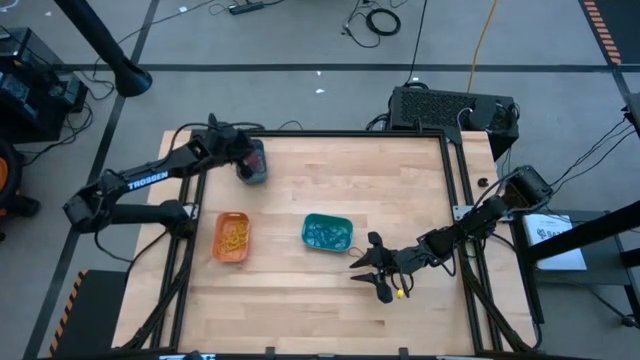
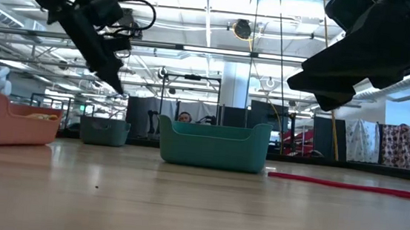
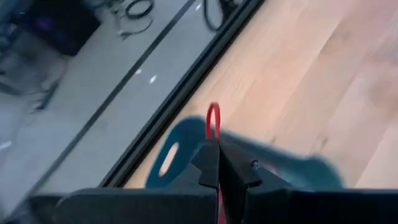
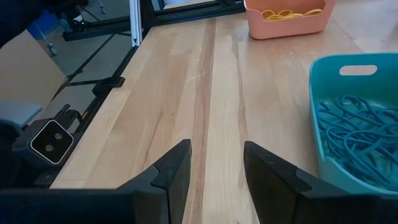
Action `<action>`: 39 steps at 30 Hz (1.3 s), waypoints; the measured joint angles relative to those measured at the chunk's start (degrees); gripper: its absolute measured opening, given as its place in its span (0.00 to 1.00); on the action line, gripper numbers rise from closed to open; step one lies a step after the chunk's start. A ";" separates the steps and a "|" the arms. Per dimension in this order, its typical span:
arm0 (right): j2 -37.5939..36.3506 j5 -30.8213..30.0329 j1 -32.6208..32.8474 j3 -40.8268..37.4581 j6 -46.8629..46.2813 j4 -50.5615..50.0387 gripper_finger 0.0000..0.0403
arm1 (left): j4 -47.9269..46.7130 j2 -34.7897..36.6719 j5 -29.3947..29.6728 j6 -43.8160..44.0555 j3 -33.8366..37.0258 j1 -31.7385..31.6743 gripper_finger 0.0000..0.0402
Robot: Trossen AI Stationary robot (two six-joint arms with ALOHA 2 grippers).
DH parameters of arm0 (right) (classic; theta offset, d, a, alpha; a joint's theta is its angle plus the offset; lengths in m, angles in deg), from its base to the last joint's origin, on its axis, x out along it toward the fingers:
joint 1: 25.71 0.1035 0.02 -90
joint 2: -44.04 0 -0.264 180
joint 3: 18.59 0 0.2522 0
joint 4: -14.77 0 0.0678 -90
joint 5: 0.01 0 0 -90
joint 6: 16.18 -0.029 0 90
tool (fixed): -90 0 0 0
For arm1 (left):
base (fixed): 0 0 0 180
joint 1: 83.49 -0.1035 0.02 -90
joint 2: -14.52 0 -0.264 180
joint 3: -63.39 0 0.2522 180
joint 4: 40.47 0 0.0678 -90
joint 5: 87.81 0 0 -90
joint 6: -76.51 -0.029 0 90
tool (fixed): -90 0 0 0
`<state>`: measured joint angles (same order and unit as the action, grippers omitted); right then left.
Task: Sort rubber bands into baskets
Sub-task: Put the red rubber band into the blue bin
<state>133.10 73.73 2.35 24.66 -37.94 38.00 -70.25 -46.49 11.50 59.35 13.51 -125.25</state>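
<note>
I am pinching a red rubber band (image 3: 212, 120) in my shut left claw (image 3: 218, 163), hanging directly above the darker blue basket (image 3: 180, 149).

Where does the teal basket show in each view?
High view: teal basket, table centre.
Low view: centre, standing on the tabletop.
Left wrist view: not in it.
Right wrist view: right edge, blue-green bands inside.
Shared landmark: orange basket.
</note>
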 joint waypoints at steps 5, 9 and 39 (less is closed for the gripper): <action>0.00 -0.16 0.00 -0.02 0.00 0.03 0.35 | 8.10 -2.81 -7.79 3.00 0.02 -1.23 0.00; 0.00 -0.16 0.00 -0.02 0.02 0.03 0.35 | 9.95 -5.19 -7.58 3.30 0.02 -1.43 0.00; 0.00 -0.12 -1.80 -0.01 4.50 0.03 0.35 | -15.39 -7.84 -2.82 7.46 -3.37 -1.72 0.00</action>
<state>133.10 73.61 0.55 24.66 -33.44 38.03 -85.63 -54.34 8.68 66.81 10.15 -126.98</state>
